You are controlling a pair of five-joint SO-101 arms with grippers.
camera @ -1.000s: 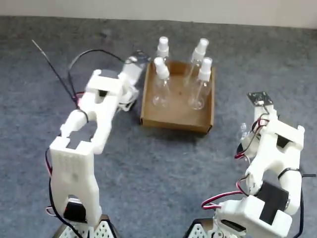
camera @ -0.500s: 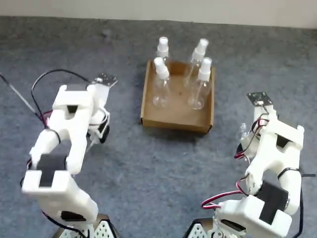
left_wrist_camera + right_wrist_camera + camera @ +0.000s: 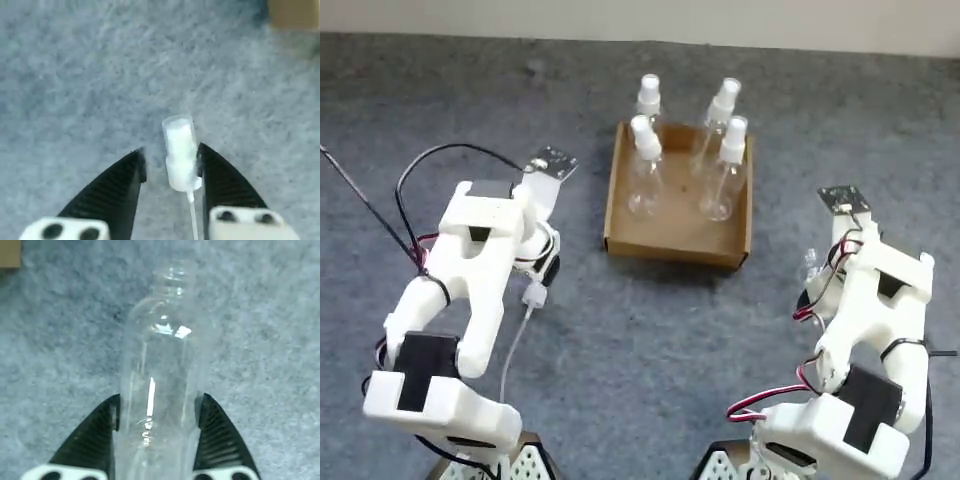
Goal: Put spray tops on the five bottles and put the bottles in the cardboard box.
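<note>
A white spray top (image 3: pixel 180 150) with a thin dip tube sits between the black fingers of my left gripper (image 3: pixel 170 160), which is open around it, the top pressed against one finger. From above, the spray top (image 3: pixel 532 294) lies left of the cardboard box (image 3: pixel 672 243) and its tube trails toward the arm's base. My right gripper (image 3: pixel 157 405) is shut on a clear bottle (image 3: pixel 160 355) whose neck is open and bare. That bottle (image 3: pixel 810 264) is right of the box's near corner. Several capped bottles (image 3: pixel 645 170) stand upright in the box.
Grey carpet (image 3: pixel 420 190) covers the table all around. Black and red cables loop off the left arm to the far left. Open carpet lies between the two arms, in front of the box.
My left arm has swung back from beside the box's left wall toward the near left, and the spray top with its tube now shows below it. The right arm and its bottle have kept still.
</note>
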